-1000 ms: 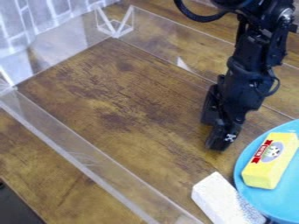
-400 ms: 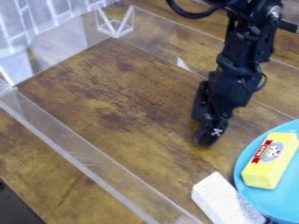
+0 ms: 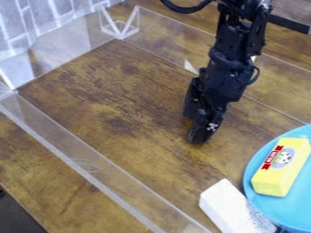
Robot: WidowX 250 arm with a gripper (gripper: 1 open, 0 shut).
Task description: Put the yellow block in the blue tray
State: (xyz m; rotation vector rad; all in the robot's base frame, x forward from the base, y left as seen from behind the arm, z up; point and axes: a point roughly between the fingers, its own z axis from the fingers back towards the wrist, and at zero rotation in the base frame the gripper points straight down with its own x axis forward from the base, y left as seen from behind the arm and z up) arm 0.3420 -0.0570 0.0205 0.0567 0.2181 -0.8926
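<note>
Your black metal gripper (image 3: 195, 135), jaws wide, shifted left over the tabletop; yellow labelled block (image 3: 281, 167) is inside the blue plastic plate's (image 3: 299, 214) rim (looks done).

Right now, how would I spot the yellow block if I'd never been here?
Find the big wooden table, then the round blue tray at its lower right. The yellow block lies on it, with a red-and-white label; the white block beside the tray isn't yellow.

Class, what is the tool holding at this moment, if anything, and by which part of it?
Nothing is held: the tool hangs over the bare wood, while the yellow block lies on the blue tray.
</note>
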